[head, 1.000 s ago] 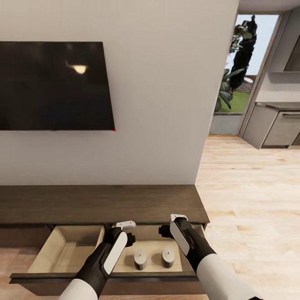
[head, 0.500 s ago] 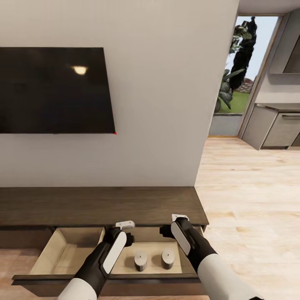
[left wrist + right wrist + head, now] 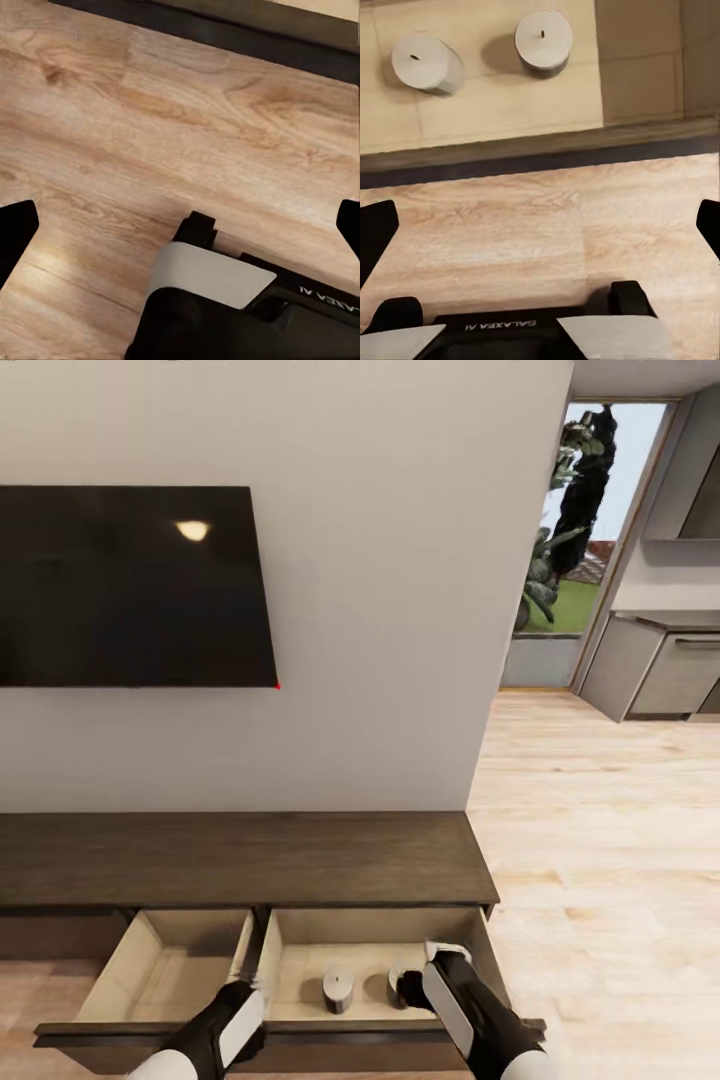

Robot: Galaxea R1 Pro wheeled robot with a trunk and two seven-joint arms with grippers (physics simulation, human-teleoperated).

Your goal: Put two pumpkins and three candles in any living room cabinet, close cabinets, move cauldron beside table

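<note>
Pale wood lines the two open drawers of the cabinet (image 3: 240, 855), both pulled out toward the robot. Nearest, the left pincer (image 3: 180, 214) hangs over bare plank floor (image 3: 112, 112) with its fingertips spread wide; the right pincer (image 3: 540, 217) is likewise spread, over the floor just outside the drawer front. Inside the right drawer (image 3: 300, 960) stand two candles (image 3: 542, 37), upright and apart; the forearm partly hides one in the head view. The left drawer (image 3: 165, 970) holds nothing visible. Beyond, a dark television (image 3: 130, 585) hangs on the wall.
</note>
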